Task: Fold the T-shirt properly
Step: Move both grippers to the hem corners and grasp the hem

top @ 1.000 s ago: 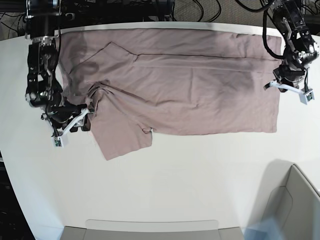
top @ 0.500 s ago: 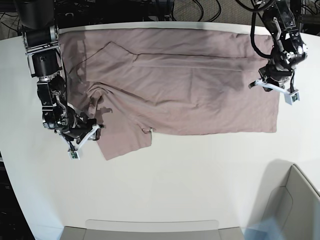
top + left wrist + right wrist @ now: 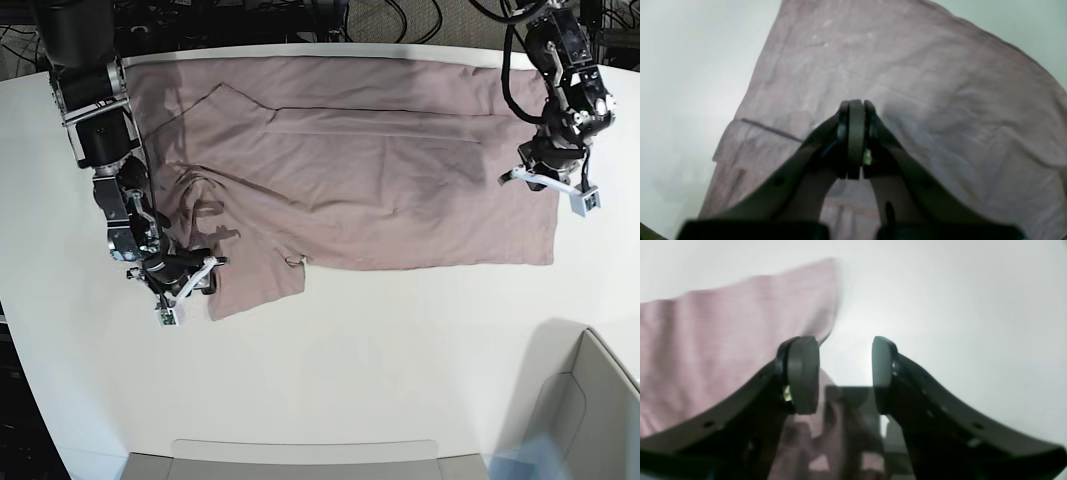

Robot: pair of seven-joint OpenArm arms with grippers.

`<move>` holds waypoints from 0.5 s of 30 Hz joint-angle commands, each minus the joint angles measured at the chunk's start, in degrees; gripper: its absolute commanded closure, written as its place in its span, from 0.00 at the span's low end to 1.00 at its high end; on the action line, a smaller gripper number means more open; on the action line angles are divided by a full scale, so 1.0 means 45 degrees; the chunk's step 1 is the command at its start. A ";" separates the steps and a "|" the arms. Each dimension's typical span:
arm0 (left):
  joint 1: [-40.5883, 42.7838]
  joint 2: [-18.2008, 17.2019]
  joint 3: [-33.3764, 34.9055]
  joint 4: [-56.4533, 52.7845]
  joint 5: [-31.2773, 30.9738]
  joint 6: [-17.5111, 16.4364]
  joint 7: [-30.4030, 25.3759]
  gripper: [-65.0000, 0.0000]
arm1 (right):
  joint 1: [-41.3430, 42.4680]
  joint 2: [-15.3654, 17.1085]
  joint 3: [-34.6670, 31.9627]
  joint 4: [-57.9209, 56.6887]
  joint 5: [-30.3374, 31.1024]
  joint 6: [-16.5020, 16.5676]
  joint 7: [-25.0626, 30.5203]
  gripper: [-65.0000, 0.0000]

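Note:
The dusty-pink T-shirt [image 3: 380, 170] lies spread and wrinkled on the white table [image 3: 380, 350], with a bunched fold near its left sleeve [image 3: 250, 285]. My right gripper [image 3: 192, 282] is open at the sleeve's lower left corner. In the right wrist view my right gripper [image 3: 843, 373] has its jaws apart: the left finger stands over the pink cloth [image 3: 723, 346] and the right finger over bare table. My left gripper [image 3: 545, 180] hovers over the shirt's right end. In the left wrist view my left gripper [image 3: 855, 110] is shut, with nothing seen between the pads, above the cloth [image 3: 940, 100].
A grey bin [image 3: 590, 410] stands at the front right corner and a grey tray edge [image 3: 300, 455] runs along the front. Cables [image 3: 400, 20] lie beyond the table's far edge. The shirt's top edge reaches the far table edge.
My right arm has moved down along the shirt's left side to the sleeve's lower corner. My left gripper has shifted a little inward over the shirt's right end.

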 commanded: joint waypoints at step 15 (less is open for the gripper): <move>-0.2678 -0.0329 0.0073 -0.2686 -0.0055 -0.0023 -0.0407 0.94 | 0.0118 -0.0318 -0.0109 0.0070 0.0129 0.0163 -0.0675 0.58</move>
